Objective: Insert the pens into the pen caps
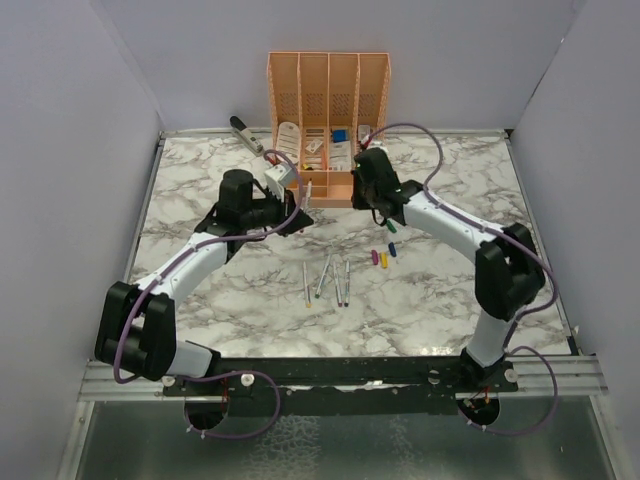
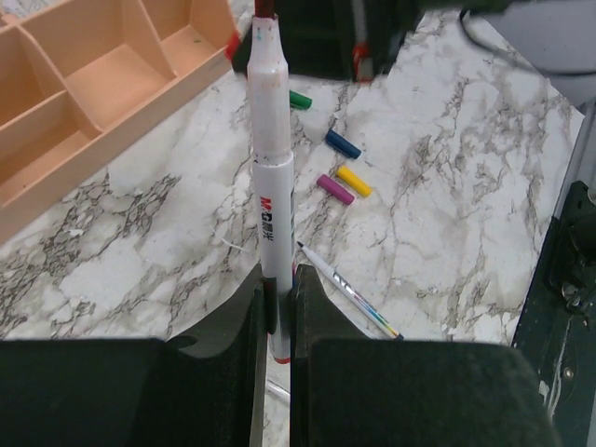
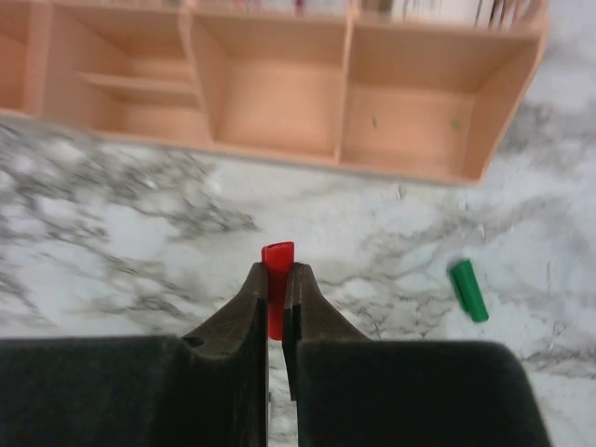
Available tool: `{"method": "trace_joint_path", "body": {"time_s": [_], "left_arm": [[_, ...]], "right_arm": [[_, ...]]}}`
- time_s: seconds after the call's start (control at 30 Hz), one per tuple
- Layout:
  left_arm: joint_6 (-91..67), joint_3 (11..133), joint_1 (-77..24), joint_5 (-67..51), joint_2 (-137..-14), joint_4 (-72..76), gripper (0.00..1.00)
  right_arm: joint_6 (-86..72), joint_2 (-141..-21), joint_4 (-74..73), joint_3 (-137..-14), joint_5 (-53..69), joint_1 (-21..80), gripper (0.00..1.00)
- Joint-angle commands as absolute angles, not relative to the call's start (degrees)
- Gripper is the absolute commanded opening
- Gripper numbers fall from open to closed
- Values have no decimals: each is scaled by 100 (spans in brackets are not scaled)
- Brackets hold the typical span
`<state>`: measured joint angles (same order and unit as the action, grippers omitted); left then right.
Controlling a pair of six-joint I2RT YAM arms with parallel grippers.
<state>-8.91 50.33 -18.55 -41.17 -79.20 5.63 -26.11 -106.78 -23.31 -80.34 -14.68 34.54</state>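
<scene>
My left gripper [image 2: 277, 275] is shut on a whitish marker pen [image 2: 265, 186] and holds it above the table, red tip pointing up toward the organiser; it also shows in the top view [image 1: 303, 218]. My right gripper [image 3: 277, 270] is shut on the red cap [image 3: 277, 253], just in front of the organiser and a short way from the pen tip. The green cap [image 3: 468, 291], blue cap [image 2: 342, 143], purple cap [image 2: 334, 189] and yellow cap [image 2: 354, 181] lie on the marble. Several more pens [image 1: 325, 280] lie side by side at mid-table.
The orange organiser [image 1: 328, 90] stands at the back centre, its low front tray [image 3: 279, 93] close ahead of the right gripper. A grey stapler [image 1: 245, 133] lies at the back left. One thin pen [image 2: 349, 291] lies just below the left fingers.
</scene>
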Motion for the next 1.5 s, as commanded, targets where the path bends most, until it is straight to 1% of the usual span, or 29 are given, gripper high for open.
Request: {"method": "trace_joint_path", "body": {"time_s": [0.0, 0.1, 0.2, 0.3, 0.43, 0.63, 0.93, 1.13, 1.47], "left_arm": [[-762, 5151, -2163, -4192, -7902, 812, 0], [-783, 5176, -2471, -4004, -7841, 930, 0], [-919, 5194, -2720, -3895, -7868, 1138, 0], [-1207, 5199, -2893, -3961, -7930, 1491, 0], [-1589, 5407, -3043, -4231, -8070, 1754, 0], [-1833, 5693, -3161, -4583, -8317, 1816, 0], [-1901, 5675, -3216, -4617, -8369, 1798, 0], [-1984, 5777, -3239, -4860, -8339, 1815, 0], [-1988, 5825, -3278, -5002, -8292, 1835, 0]], "right_arm": [[-2151, -9629, -748, -7866, -1496, 3370, 1], [-2022, -9046, 39, -7444, -1437, 3299, 1], [-1959, -8371, 1277, -6637, -1215, 3238, 1], [-1954, -7733, 2455, -5869, -807, 3208, 1], [-1960, -7186, 3352, -5199, -244, 3208, 1], [-2205, -6770, 3677, -4905, 163, 3207, 1], [-2385, -6627, 3966, -4806, 808, 3208, 1], [-2372, -6640, 4694, -4480, 1234, 3208, 1], [-2492, -6756, 4838, -4560, 1331, 3208, 1]]}}
